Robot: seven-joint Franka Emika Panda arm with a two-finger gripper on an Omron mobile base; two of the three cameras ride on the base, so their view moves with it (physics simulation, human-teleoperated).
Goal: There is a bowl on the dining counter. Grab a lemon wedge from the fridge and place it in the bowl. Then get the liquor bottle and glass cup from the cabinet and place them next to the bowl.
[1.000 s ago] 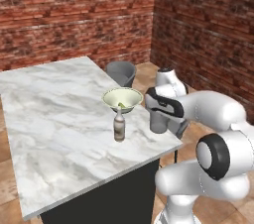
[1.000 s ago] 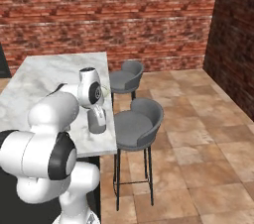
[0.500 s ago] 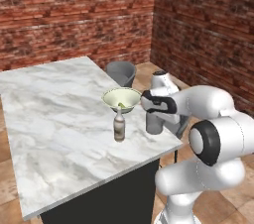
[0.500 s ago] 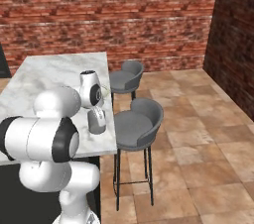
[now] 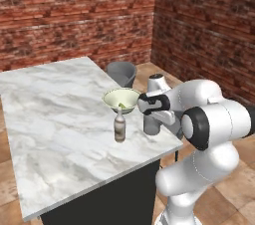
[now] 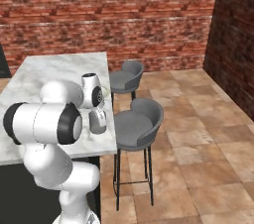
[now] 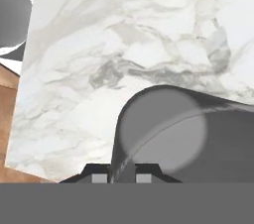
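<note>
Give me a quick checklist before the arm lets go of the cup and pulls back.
1. Cup standing upright on the counter: ok.
2. Cup next to the bowl: ok, just to its right.
3. Bottle upright by the bowl: ok.
4. Lemon wedge in the bowl: ok, a pale piece lies inside.
5. Gripper released from the cup rim: cannot tell; the fingers straddle the wall.
6. Cup safely in from the counter edge: not ok, it sits close to the stool-side edge.

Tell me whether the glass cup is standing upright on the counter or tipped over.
Upright. The cup stands with its base on the counter beside the bowl, its sides vertical in both base views.
</note>
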